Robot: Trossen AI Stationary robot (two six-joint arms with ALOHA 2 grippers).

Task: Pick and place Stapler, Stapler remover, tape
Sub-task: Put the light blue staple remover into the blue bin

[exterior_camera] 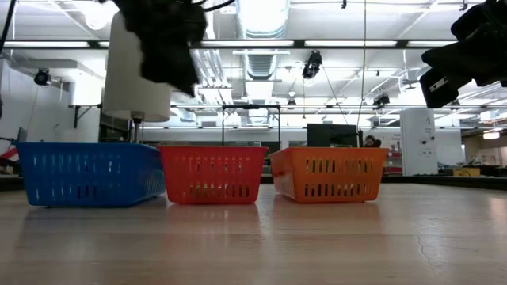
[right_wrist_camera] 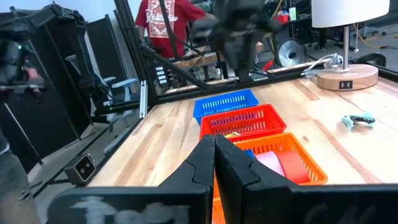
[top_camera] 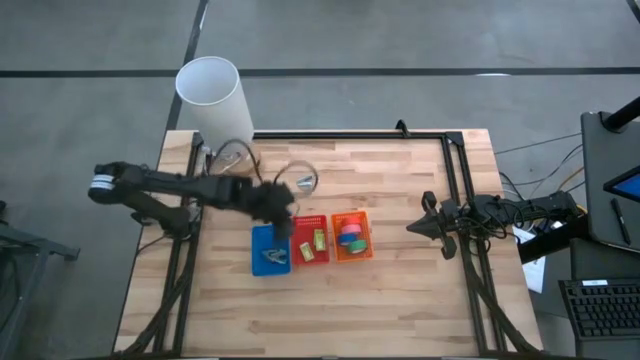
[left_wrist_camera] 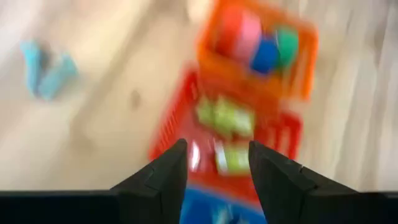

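Three baskets stand in a row mid-table: blue (top_camera: 270, 250), red (top_camera: 310, 240), orange (top_camera: 351, 236). The orange one holds the tape rolls (left_wrist_camera: 264, 46), pink, blue and green. Yellow-green blocks (left_wrist_camera: 227, 118) lie in the red one, and a pale thing (top_camera: 270, 259) lies in the blue one. A teal stapler remover (left_wrist_camera: 46, 68) lies on the bare wood farther back. I cannot make out which thing is the stapler. My left gripper (left_wrist_camera: 214, 149) hangs open over the blue and red baskets, nothing between its fingers. My right gripper (right_wrist_camera: 214, 140) waits shut at the table's right edge.
A lamp with a white shade (top_camera: 210, 95) and a round wooden base (right_wrist_camera: 347, 78) stands at the far left corner. A black frame rail (top_camera: 350, 135) runs along the far edge. A person in a red shirt (right_wrist_camera: 168, 18) stands beyond the table. Bare wood lies toward the near edge.
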